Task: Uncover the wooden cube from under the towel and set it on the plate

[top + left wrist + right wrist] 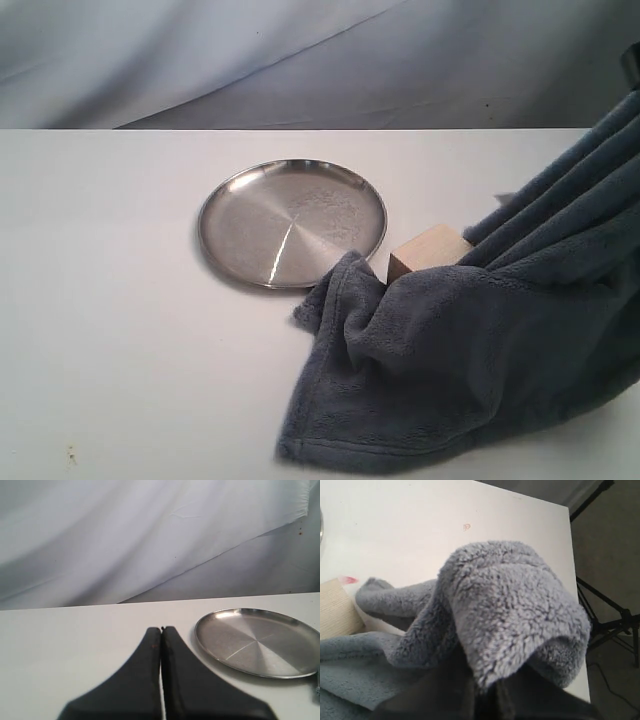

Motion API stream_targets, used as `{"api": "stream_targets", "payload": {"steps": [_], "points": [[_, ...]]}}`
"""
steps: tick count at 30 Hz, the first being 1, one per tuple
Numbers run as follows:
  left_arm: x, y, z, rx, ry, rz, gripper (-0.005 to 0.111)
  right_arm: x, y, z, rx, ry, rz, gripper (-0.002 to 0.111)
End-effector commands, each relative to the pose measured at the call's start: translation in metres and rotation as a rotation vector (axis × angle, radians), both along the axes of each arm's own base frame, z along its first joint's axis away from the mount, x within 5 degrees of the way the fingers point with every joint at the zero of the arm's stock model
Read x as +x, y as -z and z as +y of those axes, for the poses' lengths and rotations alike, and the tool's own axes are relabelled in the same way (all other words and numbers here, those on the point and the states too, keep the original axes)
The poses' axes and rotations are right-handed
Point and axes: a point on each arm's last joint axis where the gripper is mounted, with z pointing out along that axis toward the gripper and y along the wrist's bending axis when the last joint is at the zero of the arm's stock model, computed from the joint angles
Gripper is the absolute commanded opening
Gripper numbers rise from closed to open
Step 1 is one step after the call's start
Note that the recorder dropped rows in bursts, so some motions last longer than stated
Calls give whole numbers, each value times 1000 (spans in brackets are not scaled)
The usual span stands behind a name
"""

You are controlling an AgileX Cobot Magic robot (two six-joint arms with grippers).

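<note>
A blue-grey fleece towel [480, 350] is pulled up toward the upper right edge of the exterior view, its lower part still on the table. One corner of the pale wooden cube [428, 254] shows from under it, just right of the steel plate [292, 222]. My right gripper [487, 692] is shut on a fold of the towel [510, 610], which drapes over its fingertips; the cube's edge [335, 614] shows beside the cloth. My left gripper [161, 630] is shut and empty, well above the table beside the plate [257, 641].
The white table [110, 330] ends at a grey cloth backdrop [300, 60]. In the right wrist view the table's edge drops to a dark floor with a tripod leg [607, 622]. A towel corner [335, 285] overlaps the plate's rim.
</note>
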Motion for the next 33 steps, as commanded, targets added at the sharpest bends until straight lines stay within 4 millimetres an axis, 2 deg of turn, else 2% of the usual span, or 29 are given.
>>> {"api": "stream_targets", "payload": {"steps": [1, 6, 14, 20, 29, 33], "points": [[0, 1, 0, -4, 5, 1, 0, 6, 0, -15, -40, 37, -2, 0], [0, 1, 0, -4, 5, 1, 0, 18, 10, -21, -59, 73, 46, 0], [0, 1, 0, -4, 5, 1, 0, 41, 43, -4, -50, 56, 194, 0], [0, 1, 0, -4, 5, 1, 0, 49, 89, 6, -65, 57, 364, 0], [0, 1, 0, -4, 5, 1, 0, 42, 156, 22, 47, 30, 555, 0], [0, 1, 0, -4, 5, 1, 0, 38, 186, 25, 40, 34, 661, 0]]}}
